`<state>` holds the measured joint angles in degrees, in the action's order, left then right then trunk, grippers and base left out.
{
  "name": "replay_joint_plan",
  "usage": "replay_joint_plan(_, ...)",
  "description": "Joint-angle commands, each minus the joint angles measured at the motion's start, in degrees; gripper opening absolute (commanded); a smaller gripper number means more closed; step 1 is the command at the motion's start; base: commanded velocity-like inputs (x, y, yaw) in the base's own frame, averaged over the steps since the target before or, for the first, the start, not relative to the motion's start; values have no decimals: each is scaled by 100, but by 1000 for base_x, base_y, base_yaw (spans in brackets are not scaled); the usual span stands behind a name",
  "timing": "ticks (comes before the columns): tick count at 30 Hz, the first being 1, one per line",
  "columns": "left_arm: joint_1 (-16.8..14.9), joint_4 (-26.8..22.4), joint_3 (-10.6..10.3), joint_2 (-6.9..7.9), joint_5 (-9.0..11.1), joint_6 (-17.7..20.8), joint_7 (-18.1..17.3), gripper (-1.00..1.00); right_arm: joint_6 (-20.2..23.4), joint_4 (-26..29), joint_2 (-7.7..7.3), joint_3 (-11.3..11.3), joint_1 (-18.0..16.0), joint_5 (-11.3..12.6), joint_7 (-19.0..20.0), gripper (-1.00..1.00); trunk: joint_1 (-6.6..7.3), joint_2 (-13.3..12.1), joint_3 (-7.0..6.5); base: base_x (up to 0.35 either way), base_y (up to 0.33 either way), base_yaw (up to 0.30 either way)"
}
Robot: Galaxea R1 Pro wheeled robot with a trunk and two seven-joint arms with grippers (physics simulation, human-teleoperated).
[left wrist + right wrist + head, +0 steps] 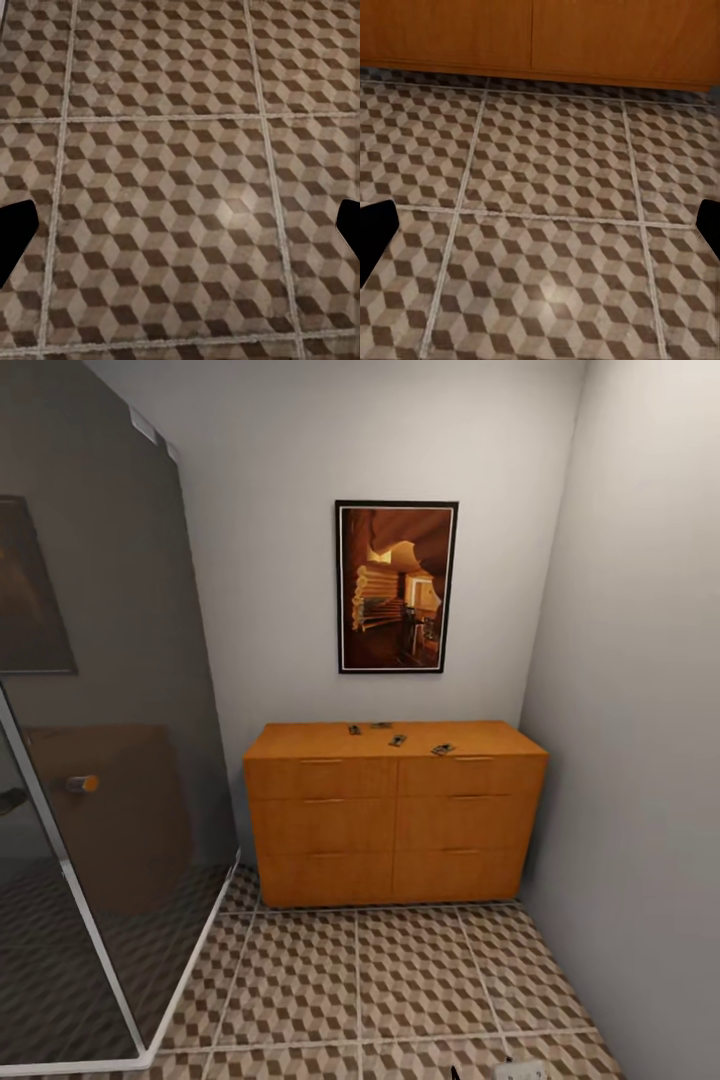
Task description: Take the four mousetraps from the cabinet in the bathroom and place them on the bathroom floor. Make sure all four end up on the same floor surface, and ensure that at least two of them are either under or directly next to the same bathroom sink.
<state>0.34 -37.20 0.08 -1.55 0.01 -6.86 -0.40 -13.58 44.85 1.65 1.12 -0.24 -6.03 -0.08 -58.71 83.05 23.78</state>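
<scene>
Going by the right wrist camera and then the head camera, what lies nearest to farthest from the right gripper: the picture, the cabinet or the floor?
1. Floor, directly below the right gripper.
2. Cabinet, ahead, past the tiles.
3. Picture, on the wall above the cabinet.

Framed picture (pixel 397 587) on white wall (pixel 270 510); grey glass shower panel (pixel 100 760) — left side

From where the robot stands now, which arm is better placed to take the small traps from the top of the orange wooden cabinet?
Probably the right, though only slightly. Its wrist view shows the orange-brown wooden cabinet just ahead, and the four small mousetraps lie around the middle on top.
</scene>
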Motion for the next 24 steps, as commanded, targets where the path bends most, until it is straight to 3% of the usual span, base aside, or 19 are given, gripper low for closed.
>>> replay_joint_plan(1,1,-7,1,1,-2,-8,-4,100,-13,-2,2,-8,-2,-57,-1,100,-2,3,5,175,-140,0)
replay_joint_plan(24,1,-7,1,2,-9,-8,-4,100,-91,-2,1,-7,-2,-63,-1,100,-2,3,5,202,-24,0)
